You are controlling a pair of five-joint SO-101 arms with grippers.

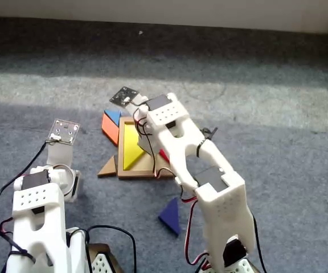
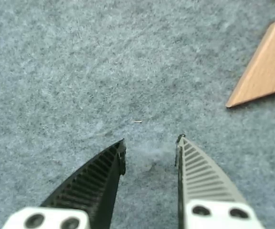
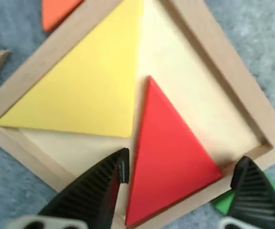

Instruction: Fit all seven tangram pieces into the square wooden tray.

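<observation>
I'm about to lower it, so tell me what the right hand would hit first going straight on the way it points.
Most likely the red triangle on the wooden tray: the open right hand points down at it, one finger on either side. Depth is unclear.

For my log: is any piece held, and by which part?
Nothing is held. The left gripper is open over carpet; the right gripper is open around the red triangle in the tray.

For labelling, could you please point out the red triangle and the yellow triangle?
red triangle (image 3: 166, 158): right wrist view, its middle.
yellow triangle (image 3: 89, 87): right wrist view, its middle.
</observation>
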